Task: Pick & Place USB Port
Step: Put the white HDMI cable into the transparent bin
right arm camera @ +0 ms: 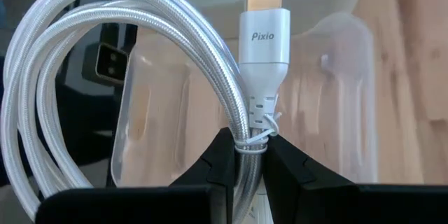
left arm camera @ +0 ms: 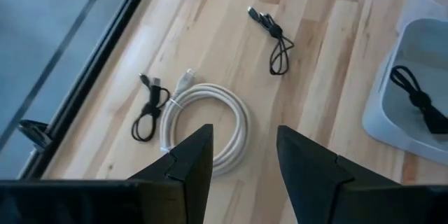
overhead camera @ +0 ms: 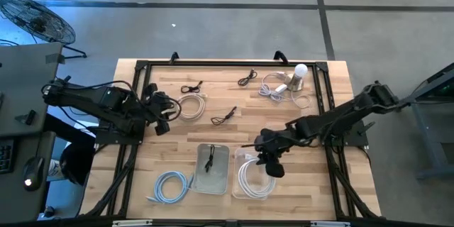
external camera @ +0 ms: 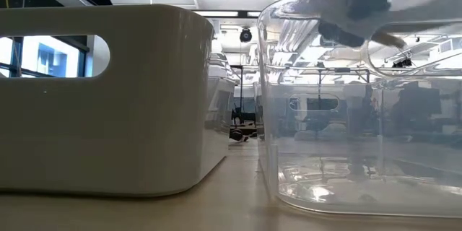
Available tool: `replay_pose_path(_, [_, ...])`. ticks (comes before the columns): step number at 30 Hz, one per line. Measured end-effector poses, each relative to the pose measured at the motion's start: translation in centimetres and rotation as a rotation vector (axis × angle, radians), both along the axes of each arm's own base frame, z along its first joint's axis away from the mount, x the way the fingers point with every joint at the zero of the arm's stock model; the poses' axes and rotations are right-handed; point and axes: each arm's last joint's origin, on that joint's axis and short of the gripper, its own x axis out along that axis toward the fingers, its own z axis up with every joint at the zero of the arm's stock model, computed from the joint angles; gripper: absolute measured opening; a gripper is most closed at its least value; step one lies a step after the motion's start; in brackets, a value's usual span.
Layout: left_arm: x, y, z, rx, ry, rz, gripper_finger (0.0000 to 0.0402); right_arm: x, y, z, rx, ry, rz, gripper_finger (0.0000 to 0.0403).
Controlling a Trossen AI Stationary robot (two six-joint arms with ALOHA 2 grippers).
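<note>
My right end effector (right arm camera: 246, 161) is squeezed tight on a coiled white cable (right arm camera: 105, 56). It pinches the coil right by the tie, just under the white plug marked Pixio. From above, I see it hanging over the clear bin (overhead camera: 254, 177) near the front edge of the desk (overhead camera: 333, 85). The white loops hang above the bin's walls.

Just beside the clear bin, on its left, is a white tray (overhead camera: 213, 169) with a small black cable (overhead camera: 210, 160) in it. The two touch or nearly touch, so there is little room between them. Left of the tray lies a light blue cable coil (overhead camera: 170, 186) with bare wood around it.

My left end effector (left arm camera: 238, 161) is open and holds nothing. It hovers over another white cable coil (left arm camera: 210, 122) near the left edge of the desk. A small black cable (left arm camera: 148, 108) lies just beside that coil, and another black one (left arm camera: 273, 35) lies apart on open wood.

At the back right are a white bulb-shaped thing (overhead camera: 298, 76) and a loose white cord (overhead camera: 273, 89).
</note>
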Motion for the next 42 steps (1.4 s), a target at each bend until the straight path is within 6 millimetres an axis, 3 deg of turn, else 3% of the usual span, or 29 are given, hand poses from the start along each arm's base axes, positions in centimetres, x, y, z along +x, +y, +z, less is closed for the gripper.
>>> replay_pose_path(13, [-0.1, 0.0, 0.0, -0.009, -0.001, -0.003, 0.0154, 1.3, -0.2, 0.6, 0.035, -0.14, 0.034, 0.004])
replay_pose_path(27, [-0.4, 0.1, -0.2, 0.018, 0.04, 0.006, 0.0154, 2.0, -2.5, 0.7, 0.041, -0.158, 0.038, 0.004])
replay_pose_path(42, [-0.5, 0.2, -0.3, 0.022, 0.053, 0.006, 0.0154, 2.6, -2.3, -2.4, 0.033, 0.003, 0.058, 0.004])
